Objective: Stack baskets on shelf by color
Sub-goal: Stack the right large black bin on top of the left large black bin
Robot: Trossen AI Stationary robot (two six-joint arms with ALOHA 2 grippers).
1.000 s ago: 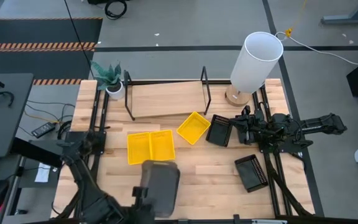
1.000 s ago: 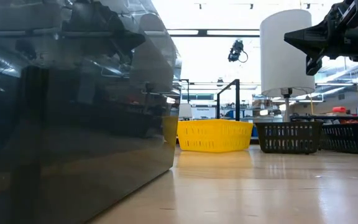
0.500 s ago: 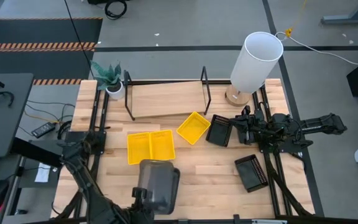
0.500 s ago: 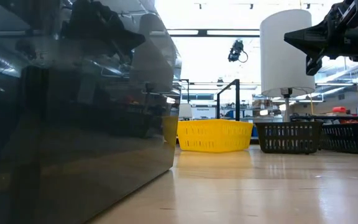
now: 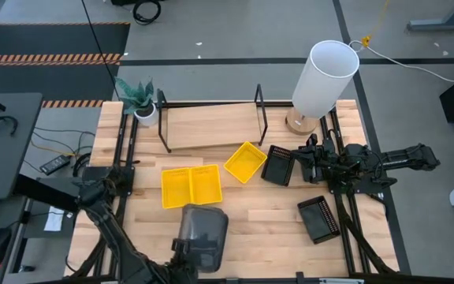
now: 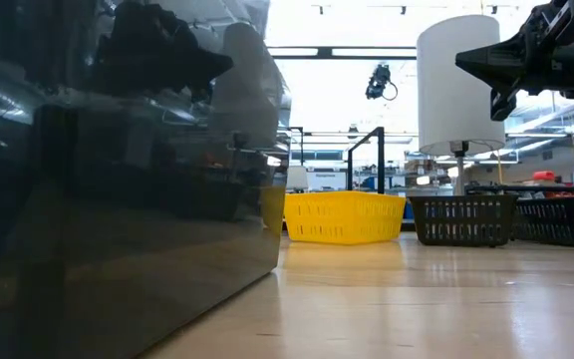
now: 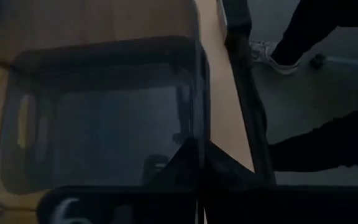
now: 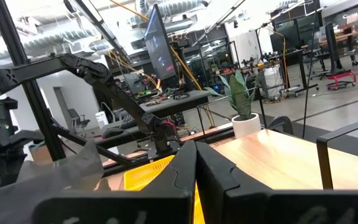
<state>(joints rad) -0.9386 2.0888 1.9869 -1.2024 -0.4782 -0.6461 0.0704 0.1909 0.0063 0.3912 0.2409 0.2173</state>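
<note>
1. Gripping the rim of a dark grey basket (image 5: pixel 202 236), the left gripper (image 7: pixel 197 157) has its fingers pinched together on the near wall, at the front edge of the table (image 5: pixel 274 225). Whether more grey baskets are nested inside it cannot be told.
2. Compared with a second ago, this grey basket has been lowered; nothing else has moved.
3. Behind it two yellow baskets (image 5: pixel 190 187) lie side by side, touching. To their right a black perforated basket (image 5: pixel 319 218) sits apart.
4. Farther back a third yellow basket (image 5: pixel 245 162) lies askew, just beside a second black basket (image 5: pixel 278 166). That makes three yellow, three black and two grey pieces in sight.
5. The right gripper (image 5: pixel 304 162) hangs above the table beside that second black basket, fingers pressed together on nothing.
6. The shelf (image 5: pixel 211 126) stands along the far side, its board bare.
7. A white lamp (image 5: pixel 325 75) stands at the shelf's right end and a potted plant (image 5: pixel 140 101) at its left end.
</note>
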